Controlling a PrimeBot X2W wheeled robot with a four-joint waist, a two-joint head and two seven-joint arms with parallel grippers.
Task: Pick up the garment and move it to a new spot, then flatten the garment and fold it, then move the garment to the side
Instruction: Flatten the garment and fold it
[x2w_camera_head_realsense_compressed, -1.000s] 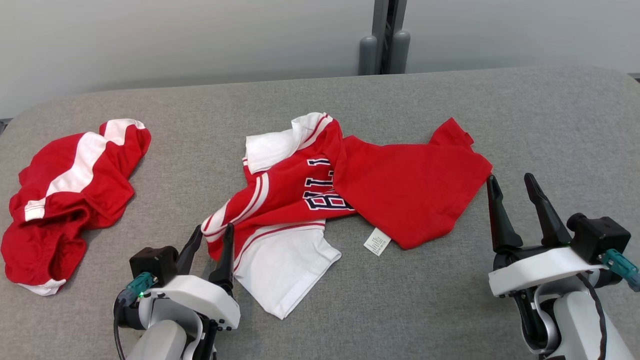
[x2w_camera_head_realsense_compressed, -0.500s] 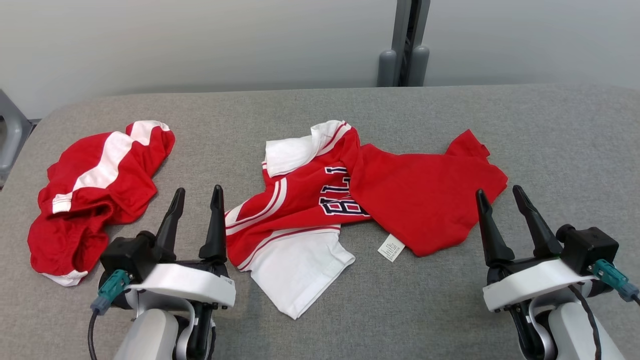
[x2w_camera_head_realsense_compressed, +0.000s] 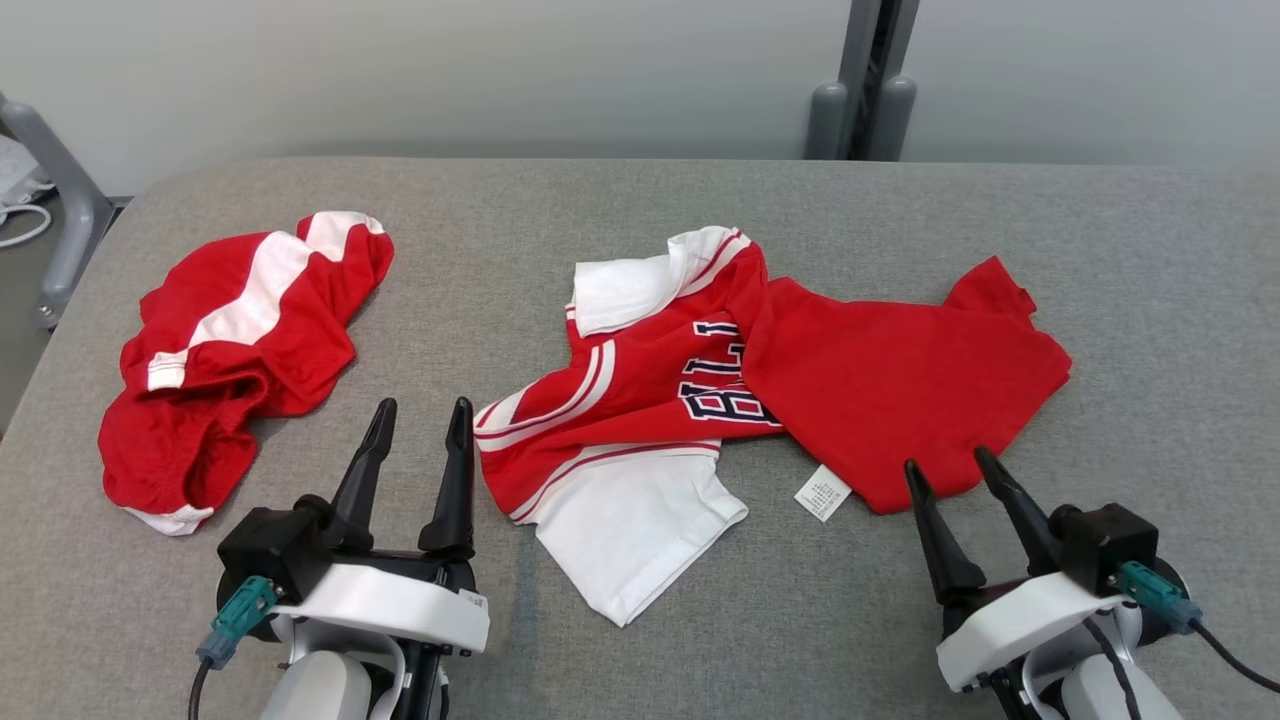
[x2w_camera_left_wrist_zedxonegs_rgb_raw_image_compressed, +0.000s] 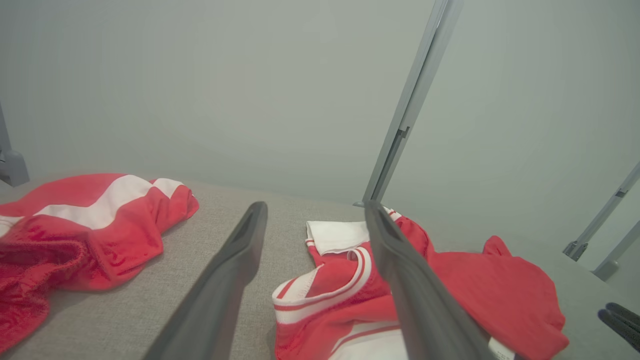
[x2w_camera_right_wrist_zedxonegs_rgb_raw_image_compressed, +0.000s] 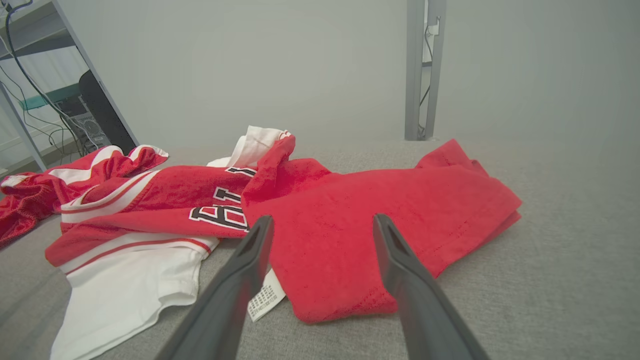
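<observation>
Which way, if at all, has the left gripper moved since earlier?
Yes: left gripper drew leftward off the jersey, fingers now beside its striped edge.

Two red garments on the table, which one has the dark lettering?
The middle shirt, with white sleeves and a care label; the left garment shows a white stripe, no letters.

Only real text is the navy-and-white block lettering (x2w_camera_head_realsense_compressed: 715, 395) on the red shirt (x2w_camera_head_realsense_compressed: 900, 370), half folded under. Maybe a B, rest's unreadable. The white tag (x2w_camera_head_realsense_compressed: 822, 492) print's too tiny.
</observation>
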